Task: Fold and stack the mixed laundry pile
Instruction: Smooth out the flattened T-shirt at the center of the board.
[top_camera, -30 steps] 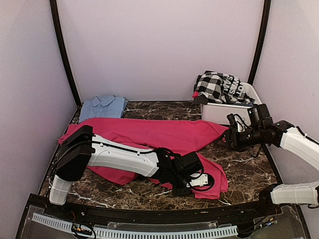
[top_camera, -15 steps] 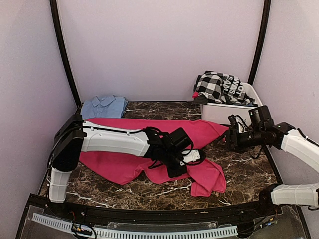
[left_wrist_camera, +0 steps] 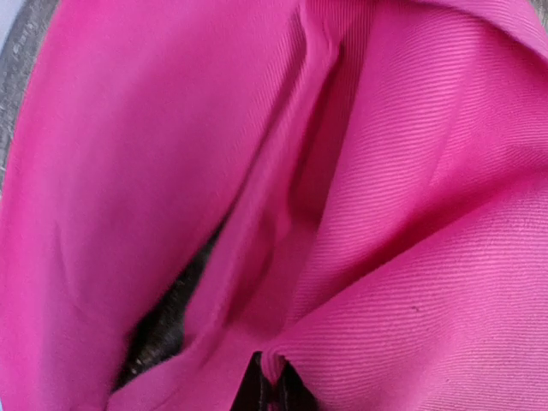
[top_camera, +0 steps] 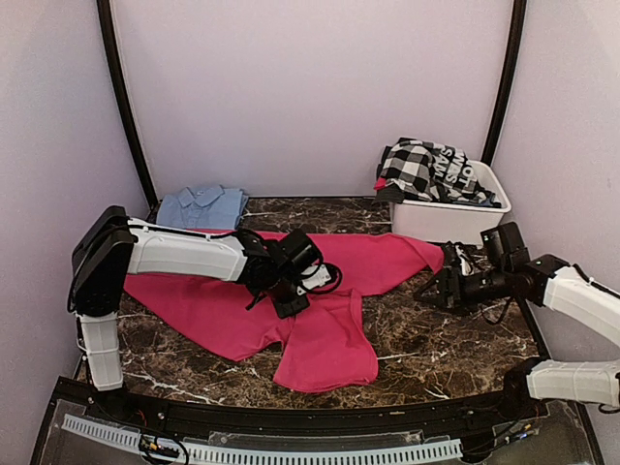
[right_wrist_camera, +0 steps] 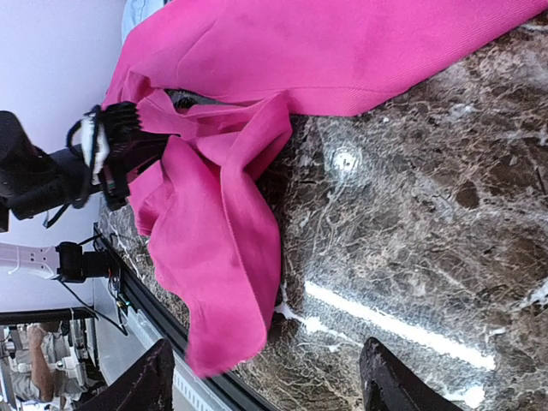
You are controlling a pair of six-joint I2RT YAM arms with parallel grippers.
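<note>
Overhead, left gripper [top_camera: 289, 300] clamped on magenta-pink cloth [top_camera: 325, 344] sprawled mid-table, checked garment [top_camera: 431, 170] heaped in white tub [top_camera: 455, 223], light-blue piece [top_camera: 201, 206] far left, left wrist, fingertips [left_wrist_camera: 257, 390] pinching a pink fold, right wrist, right gripper [right_wrist_camera: 270, 381] spread wide, empty, over marble table [right_wrist_camera: 411, 214]

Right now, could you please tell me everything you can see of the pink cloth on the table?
The magenta-pink cloth looks like a soft, finely ribbed knit. It lies rumpled across the dark marble table, spreading from the left side to a corner near the white tub, with a flap reaching toward the near edge. The left tool is shut on a raised fold near its middle; the right tool is open and holds none of it.
</note>
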